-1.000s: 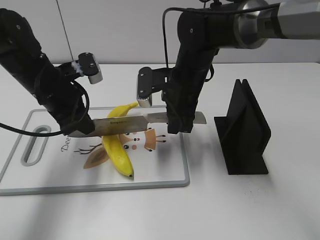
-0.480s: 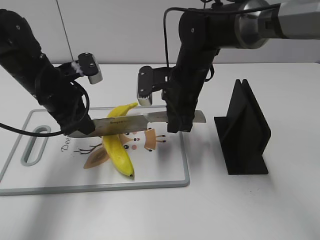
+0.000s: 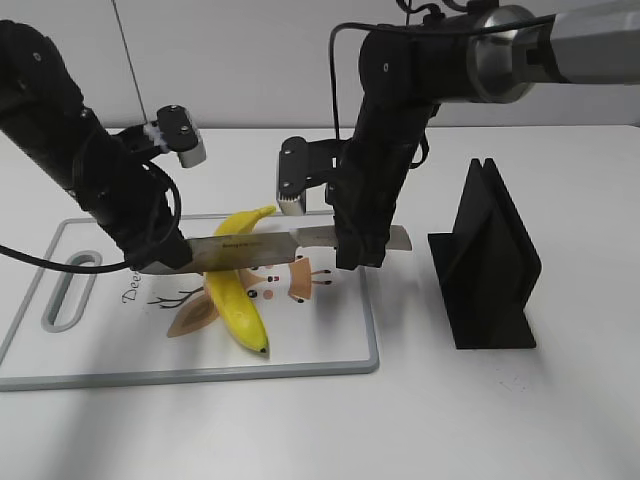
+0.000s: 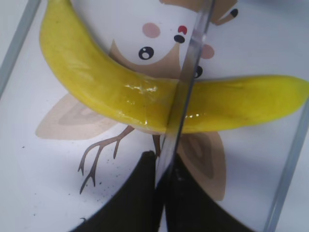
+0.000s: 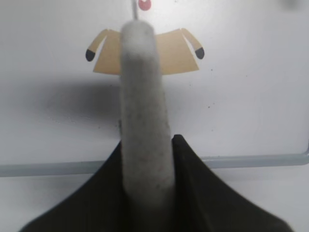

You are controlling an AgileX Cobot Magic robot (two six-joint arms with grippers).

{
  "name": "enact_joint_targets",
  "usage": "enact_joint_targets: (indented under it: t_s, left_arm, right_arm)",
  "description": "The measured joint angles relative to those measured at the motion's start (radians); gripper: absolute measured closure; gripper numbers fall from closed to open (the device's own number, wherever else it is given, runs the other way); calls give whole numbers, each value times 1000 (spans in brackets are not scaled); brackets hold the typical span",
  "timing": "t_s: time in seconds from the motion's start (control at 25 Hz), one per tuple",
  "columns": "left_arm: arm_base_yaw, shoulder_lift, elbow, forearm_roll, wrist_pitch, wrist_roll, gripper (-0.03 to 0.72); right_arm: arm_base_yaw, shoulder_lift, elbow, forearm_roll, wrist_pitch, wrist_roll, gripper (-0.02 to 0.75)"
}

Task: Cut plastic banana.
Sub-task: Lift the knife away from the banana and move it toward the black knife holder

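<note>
The plastic banana (image 3: 238,300) lies whole on the white cutting board (image 3: 335,345), over a printed deer picture. A knife (image 3: 250,247) is held level across the banana's middle. My left gripper (image 3: 160,258) is shut on the blade's end at the left. My right gripper (image 3: 362,250) is shut on the grey handle at the right. In the left wrist view the blade (image 4: 193,58) runs edge-on from my jaws (image 4: 161,166) across the banana (image 4: 106,87). In the right wrist view the handle (image 5: 142,87) sits between my jaws (image 5: 147,145). I cannot tell whether the blade touches the banana.
A black knife stand (image 3: 490,265) is upright on the table, right of the board. The board has a handle slot (image 3: 70,290) at its left end. The board's edge (image 5: 251,159) shows under the right wrist.
</note>
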Motion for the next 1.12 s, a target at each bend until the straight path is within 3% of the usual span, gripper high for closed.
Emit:
enact_joint_targets:
  t_s: [0.68, 1.12]
  left_arm:
    - [0, -24, 35, -15, -40, 3, 671]
    - [-6, -170, 75, 62, -90, -9, 672]
  right_arm:
    - [0, -6, -1, -5, -13, -2, 537]
    - [10, -107, 17, 6, -37, 2, 541]
